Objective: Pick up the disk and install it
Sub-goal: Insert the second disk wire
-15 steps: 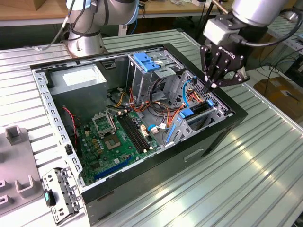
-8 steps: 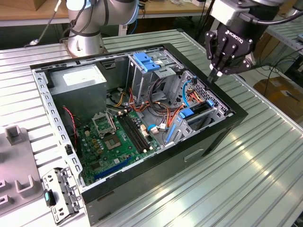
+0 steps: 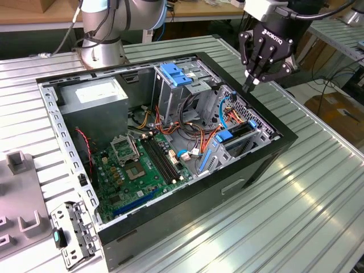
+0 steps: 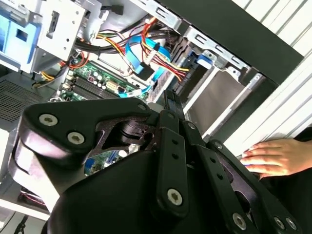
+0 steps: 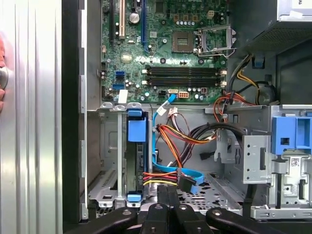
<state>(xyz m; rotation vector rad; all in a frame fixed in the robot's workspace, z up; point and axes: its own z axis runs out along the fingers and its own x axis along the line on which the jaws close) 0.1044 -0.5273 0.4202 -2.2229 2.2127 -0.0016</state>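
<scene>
My black two-fingered gripper (image 3: 251, 85) hangs above the far rim of the open black computer case (image 3: 239, 187), fingers pressed together with nothing between them. The disk, a flat silver-metal hard drive with a blue plastic bracket (image 5: 136, 161), already stands on edge in the drive bay beside the empty bay next to the case wall; in the exterior view I see it as the blue-tabbed slab (image 3: 227, 145) near the case's right corner. I judge the pick-up and seating done, though I cannot tell whether it is fully latched or cabled. Its long axis runs along the bay, from the green motherboard (image 5: 165, 44) towards the case's front. A person's hand (image 4: 275, 156) rests on the ribbed metal table (image 3: 318, 199) just outside the case
</scene>
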